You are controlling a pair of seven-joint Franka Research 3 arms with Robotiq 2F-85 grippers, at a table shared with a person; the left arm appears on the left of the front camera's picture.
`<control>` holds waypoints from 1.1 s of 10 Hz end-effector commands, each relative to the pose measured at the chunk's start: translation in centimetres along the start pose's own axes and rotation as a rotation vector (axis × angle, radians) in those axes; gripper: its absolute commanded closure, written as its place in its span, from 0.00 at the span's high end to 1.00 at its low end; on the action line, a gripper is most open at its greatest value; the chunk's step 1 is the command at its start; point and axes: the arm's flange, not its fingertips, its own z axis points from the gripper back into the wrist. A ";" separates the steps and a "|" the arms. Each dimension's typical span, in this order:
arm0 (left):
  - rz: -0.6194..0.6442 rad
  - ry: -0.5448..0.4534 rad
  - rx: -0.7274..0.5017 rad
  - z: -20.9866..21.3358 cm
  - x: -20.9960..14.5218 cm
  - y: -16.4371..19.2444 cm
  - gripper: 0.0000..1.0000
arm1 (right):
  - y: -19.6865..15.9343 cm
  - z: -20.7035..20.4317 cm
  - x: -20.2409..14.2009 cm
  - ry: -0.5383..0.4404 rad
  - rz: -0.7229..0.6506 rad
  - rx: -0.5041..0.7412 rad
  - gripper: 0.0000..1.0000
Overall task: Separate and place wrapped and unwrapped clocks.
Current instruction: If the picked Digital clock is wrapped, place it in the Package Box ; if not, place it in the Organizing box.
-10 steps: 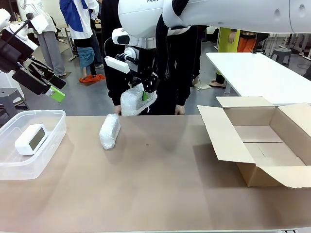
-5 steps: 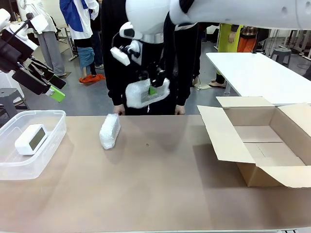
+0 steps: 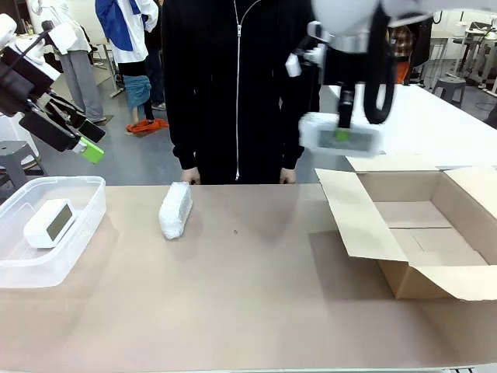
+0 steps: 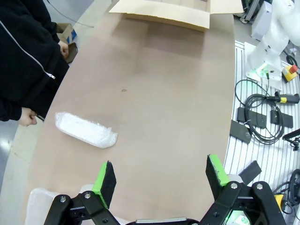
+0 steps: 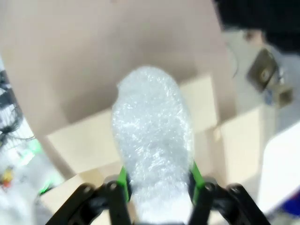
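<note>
My right gripper (image 3: 339, 137) is shut on a bubble-wrapped clock (image 3: 342, 135), held level in the air above the back left flap of the cardboard box (image 3: 423, 225). In the right wrist view that wrapped bundle (image 5: 153, 140) sticks out between the green pads, with box flaps below it. A second wrapped clock (image 3: 175, 209) lies on the table near the far edge; the left wrist view has it (image 4: 86, 130) beyond the open fingers. The bare white clock (image 3: 50, 221) rests in the clear tub (image 3: 85, 233). My left gripper (image 3: 78, 136) hangs open above the tub.
A person in black (image 3: 237, 85) stands at the far edge, hands (image 3: 187, 177) by the table rim. The open box takes up the right side. A white table (image 3: 411, 116) stands behind it. Cables (image 4: 262, 117) lie on the slatted metal platform beside the table.
My right arm has swung the wrapped clock up and to the right, from above the table's far middle to over the box's left flap. The left arm has stayed still.
</note>
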 end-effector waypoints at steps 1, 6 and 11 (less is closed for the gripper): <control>0.009 -0.005 -0.010 0.1 0.2 0.0 1.00 | 0.7 -3.3 -5.7 -0.026 -0.150 -0.066 0.53; 0.009 -0.005 -0.010 0.1 0.2 0.0 1.00 | -4.5 -12.3 -12.9 0.054 -0.377 0.009 0.53; 0.009 -0.005 -0.010 0.1 0.2 0.0 1.00 | -5.2 -19.5 -12.1 0.126 -0.455 0.101 0.53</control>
